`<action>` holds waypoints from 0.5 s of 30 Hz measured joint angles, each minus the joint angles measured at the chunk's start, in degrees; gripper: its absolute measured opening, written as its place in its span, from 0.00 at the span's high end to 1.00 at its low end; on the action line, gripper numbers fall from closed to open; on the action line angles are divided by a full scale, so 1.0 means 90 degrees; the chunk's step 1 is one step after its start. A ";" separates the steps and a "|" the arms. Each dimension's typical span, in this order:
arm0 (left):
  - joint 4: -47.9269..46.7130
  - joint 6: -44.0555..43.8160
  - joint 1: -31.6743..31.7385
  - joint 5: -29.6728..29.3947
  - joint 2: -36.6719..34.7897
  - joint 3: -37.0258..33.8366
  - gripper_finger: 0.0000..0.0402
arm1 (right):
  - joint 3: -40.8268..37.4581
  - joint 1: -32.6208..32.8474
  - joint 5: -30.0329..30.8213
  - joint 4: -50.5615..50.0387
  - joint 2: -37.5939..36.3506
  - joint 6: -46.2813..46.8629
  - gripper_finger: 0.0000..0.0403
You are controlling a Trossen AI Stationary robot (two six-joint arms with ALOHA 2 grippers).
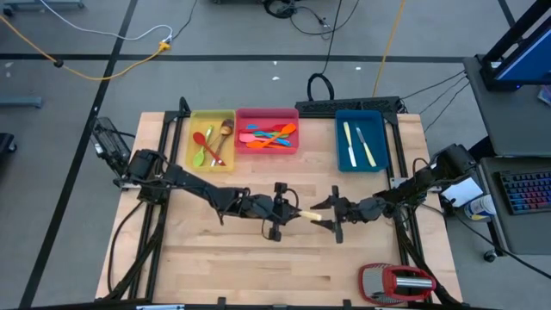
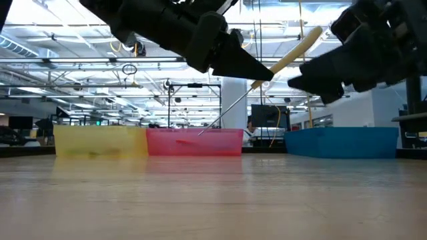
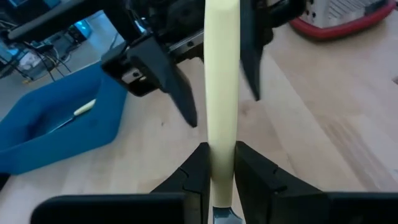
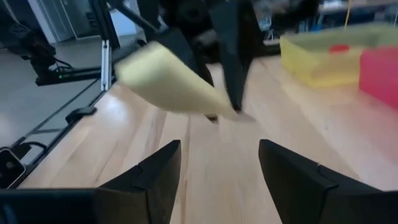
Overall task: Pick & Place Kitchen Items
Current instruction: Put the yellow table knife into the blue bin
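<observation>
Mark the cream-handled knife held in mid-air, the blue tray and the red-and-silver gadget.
cream-handled knife [image 3: 221,93]: left wrist view, middle of its cream handle.
blue tray [image 1: 340,138]: high view, bare floor near its left wall.
red-and-silver gadget [image 1: 401,281]: high view, centre of its red body.

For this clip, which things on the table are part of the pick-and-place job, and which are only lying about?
Part of the job:
- cream-handled knife, clamped in the left hand, raised off the table
- right hand, open, facing the knife's handle
- two knives in the blue tray
- spatulas in the pink tray
- spoons in the yellow tray

Lying about:
- red-and-silver gadget
</observation>
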 joint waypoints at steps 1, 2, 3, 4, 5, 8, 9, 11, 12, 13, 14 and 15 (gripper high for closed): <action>0.0038 -0.0002 0.0025 -0.0002 0.0000 -0.0001 0.85 | 0.0030 -0.0001 0.0003 0.0052 -0.0001 -0.0133 0.48; 0.0073 -0.0002 0.0047 -0.0001 0.0000 -0.0001 0.85 | 0.0082 -0.0001 0.0002 0.0113 0.0000 -0.0283 0.49; 0.0097 -0.0002 0.0067 -0.0002 0.0000 -0.0001 0.85 | 0.0141 -0.0001 0.0006 0.0148 0.0000 -0.0441 0.49; 0.0109 -0.0002 0.0081 -0.0002 0.0000 0.0000 0.85 | 0.0205 -0.0007 0.0011 0.0152 -0.0002 -0.0599 0.49; 0.0117 -0.0003 0.0101 0.0007 0.0000 -0.0001 0.85 | 0.0280 -0.0023 0.0039 0.0137 -0.0002 -0.0755 0.49; 0.0112 -0.0007 0.0123 0.0000 0.0000 -0.0001 0.85 | 0.0457 -0.0101 0.0024 0.0149 -0.0001 -0.1162 0.49; 0.0109 -0.0007 0.0123 0.0000 0.0000 0.0000 0.85 | 0.0491 -0.0131 0.0018 0.0141 -0.0002 -0.1255 0.49; 0.0109 -0.0007 0.0125 -0.0002 0.0000 -0.0001 0.85 | 0.0506 -0.0184 0.0005 0.0098 -0.0002 -0.1318 0.50; 0.0109 -0.0007 0.0125 -0.0002 0.0000 -0.0001 0.85 | 0.0506 -0.0212 0.0004 0.0085 -0.0002 -0.1304 0.51; 0.0109 -0.0010 0.0125 -0.0002 0.0000 -0.0001 0.85 | 0.0508 -0.0240 0.0000 0.0080 0.0000 -0.1289 0.51; 0.0126 -0.0010 0.0125 -0.0002 0.0000 0.0001 0.85 | 0.0511 -0.0253 0.0001 0.0062 0.0000 -0.1280 0.52; 0.0176 -0.0010 0.0125 -0.0002 0.0000 0.0000 0.85 | 0.0511 -0.0256 0.0002 0.0044 0.0000 -0.1280 0.53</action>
